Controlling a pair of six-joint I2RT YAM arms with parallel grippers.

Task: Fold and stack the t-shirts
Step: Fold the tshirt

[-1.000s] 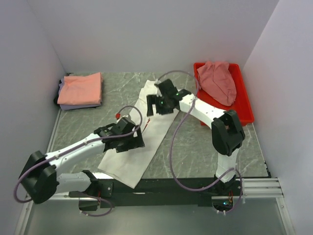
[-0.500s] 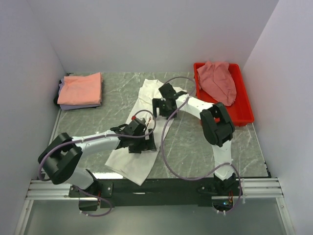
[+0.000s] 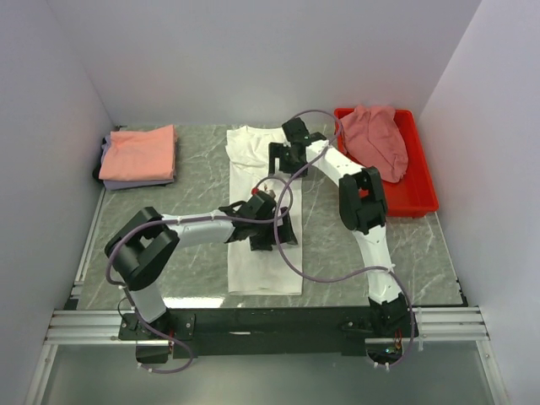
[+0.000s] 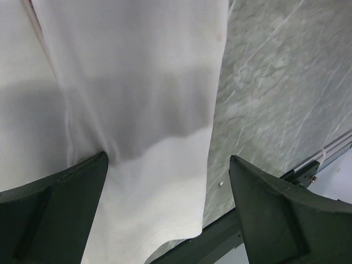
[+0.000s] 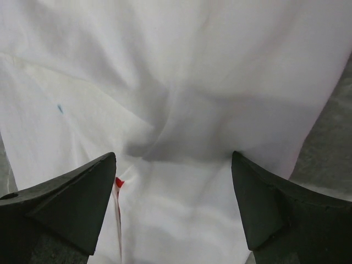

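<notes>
The white t-shirt lies flat on the table as a long narrow strip running from far to near. My left gripper is open, low over the strip's right edge near its middle; the left wrist view shows the white cloth between its spread jaws. My right gripper is open over the strip's far end, with wrinkled white cloth and a small red mark between its jaws. A folded salmon-orange shirt lies on a lavender one at far left. A dusty-pink shirt lies bunched in the tray.
The red plastic tray stands at the far right by the wall. White walls close in the table on three sides. The metal rail with the arm bases runs along the near edge. Purple cables loop over the table's middle.
The white shirt has swung from a diagonal lie to straight, far to near. The left gripper moved right along it; the right gripper moved toward the far end.
</notes>
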